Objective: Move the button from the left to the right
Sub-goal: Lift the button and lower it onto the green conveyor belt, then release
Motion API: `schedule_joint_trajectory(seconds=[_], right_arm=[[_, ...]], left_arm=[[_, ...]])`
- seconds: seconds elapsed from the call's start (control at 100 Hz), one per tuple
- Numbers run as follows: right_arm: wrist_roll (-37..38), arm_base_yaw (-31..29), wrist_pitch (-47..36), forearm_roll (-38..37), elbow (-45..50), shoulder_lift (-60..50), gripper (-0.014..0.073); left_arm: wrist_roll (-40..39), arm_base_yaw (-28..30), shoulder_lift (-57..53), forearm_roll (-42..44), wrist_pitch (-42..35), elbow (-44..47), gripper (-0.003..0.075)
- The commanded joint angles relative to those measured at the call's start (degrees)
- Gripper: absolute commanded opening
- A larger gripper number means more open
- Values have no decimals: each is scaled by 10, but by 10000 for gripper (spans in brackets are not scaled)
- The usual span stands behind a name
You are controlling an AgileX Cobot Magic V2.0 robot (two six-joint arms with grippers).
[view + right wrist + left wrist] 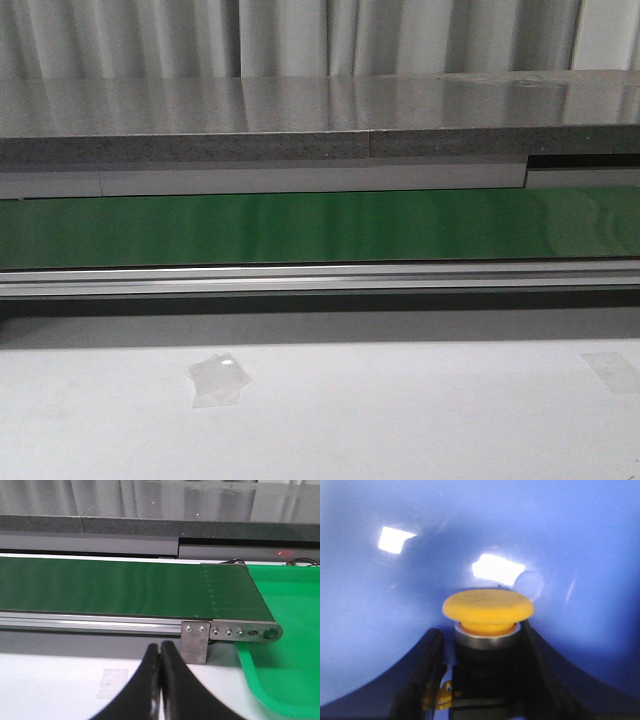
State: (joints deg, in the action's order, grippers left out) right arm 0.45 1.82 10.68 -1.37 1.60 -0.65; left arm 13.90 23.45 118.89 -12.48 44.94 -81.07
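Note:
The button [487, 611] shows only in the left wrist view. It has a round orange-yellow cap, a silver collar and a black body, and it stands against the blue inside of a container [380, 605]. My left gripper [482, 635] has a finger on each side of the black body. One finger lies against the collar, and the other meets a small yellow tab on the body with a thin blue sliver beside it. My right gripper [161, 647] is shut and empty above the white table, in front of the conveyor's end. Neither gripper shows in the front view.
A green conveyor belt [320, 228] with an aluminium rail runs across behind the white table [400, 420]. Its end bracket [195, 642] is just past my right fingertips. A green tray [285, 670] lies under the belt's end. Tape patches [218, 380] are stuck on the table.

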Motion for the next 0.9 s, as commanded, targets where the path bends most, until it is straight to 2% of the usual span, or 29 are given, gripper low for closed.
schedule_joint_trajectory(seconds=[0.0,0.23,0.41,0.69,0.89], right_arm=[[0,-2,-46,-3,-9,-7,-68],[0,-2,-46,-3,-9,-7,-68],[0,-2,-46,-3,-9,-7,-68],[0,-2,-46,-3,-9,-7,-68],[0,-2,-46,-3,-9,-7,-68]], left_arm=[[-1,-2,-55,-19,3,-13,-20],[0,-4,-132,-21,38,-44,-20],[4,-29,-172,-24,77,-63,-20],[25,-112,-166,-13,89,-63,-20],[25,-129,-158,6,109,-63,-19]])
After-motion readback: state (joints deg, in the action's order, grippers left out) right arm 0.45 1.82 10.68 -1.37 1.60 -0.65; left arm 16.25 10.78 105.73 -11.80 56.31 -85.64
